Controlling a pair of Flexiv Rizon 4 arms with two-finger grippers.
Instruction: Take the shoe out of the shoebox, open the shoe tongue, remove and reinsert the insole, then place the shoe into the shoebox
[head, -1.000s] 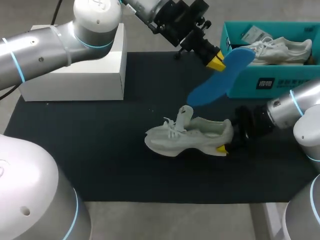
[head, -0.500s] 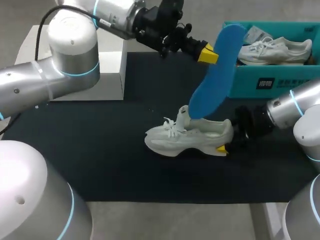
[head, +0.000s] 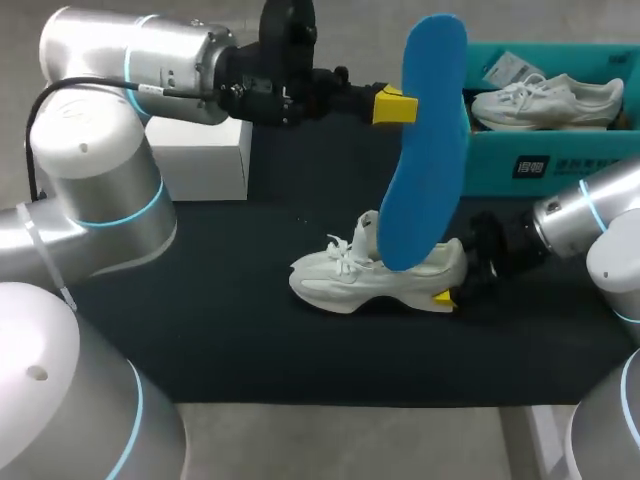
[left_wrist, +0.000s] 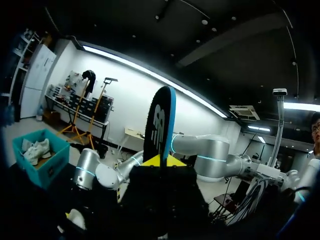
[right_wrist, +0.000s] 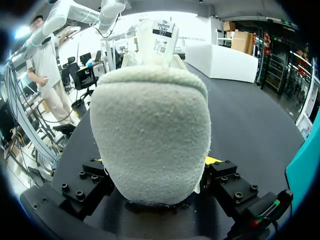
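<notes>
Blue insole (head: 425, 140) is the star here: it's up in the air, standing nearly upright, pinched by its upper part in the left gripper (head: 403, 105), whose jaws are clamped on it from both sides (the left wrist view shows the insole (left_wrist: 159, 125) edge-on between the yellow tips). Its lower end hangs right over the opening of the pale shoe (head: 375, 275), which sits on its sole on the black mat (head: 200, 300) with the tongue pulled up. The right gripper (head: 447, 296) has its jaws closed around the shoe's heel, steadying it; in the right wrist view the fuzzy heel (right_wrist: 150, 130) fills the space between the fingers. The teal shoebox (head: 540, 165) is off by the far right of the mat, with a second shoe (head: 550, 100) in it. I'd say we're at the reinsert step: next the insole needs to go down and tip toe-first into the opening, under the tongue, without snagging. Compared to a second ago, the insole has swung from a slanted, half-flat pose to upright, and the left arm has rotated to come in sideways; shoe and right gripper haven't budged.
</notes>
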